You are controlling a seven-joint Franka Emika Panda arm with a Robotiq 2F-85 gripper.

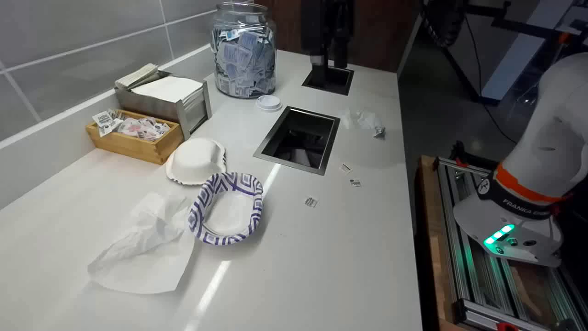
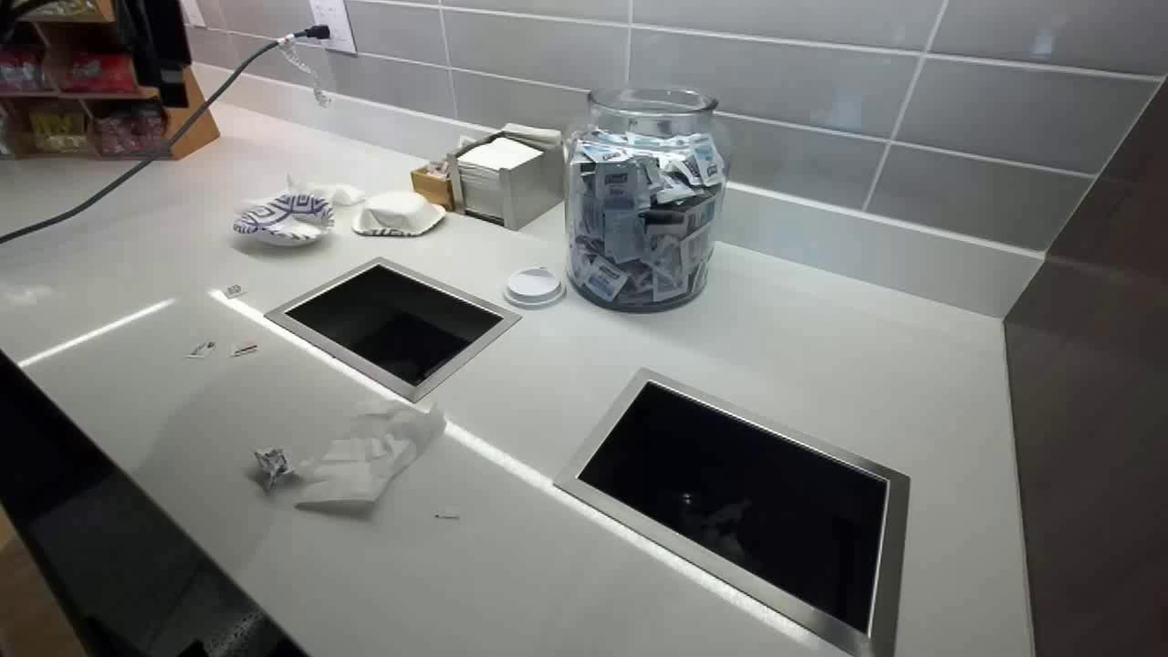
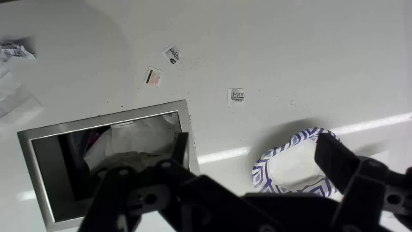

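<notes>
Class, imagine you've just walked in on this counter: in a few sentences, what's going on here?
A robot arm stands beside a counter but is handling nothing: its gripper hangs open and empty above it. Below, the wrist view shows a patterned bowl and a framed opening with white paper inside. The patterned bowl sits open side up on the counter, near an overturned bowl and a crumpled sheet. Small printed packets lie scattered nearby.

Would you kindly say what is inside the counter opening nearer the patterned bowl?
In the wrist view, pale papery litter shows in the opening; whatever lies beneath is hidden, and the gripper blocks part.
</notes>
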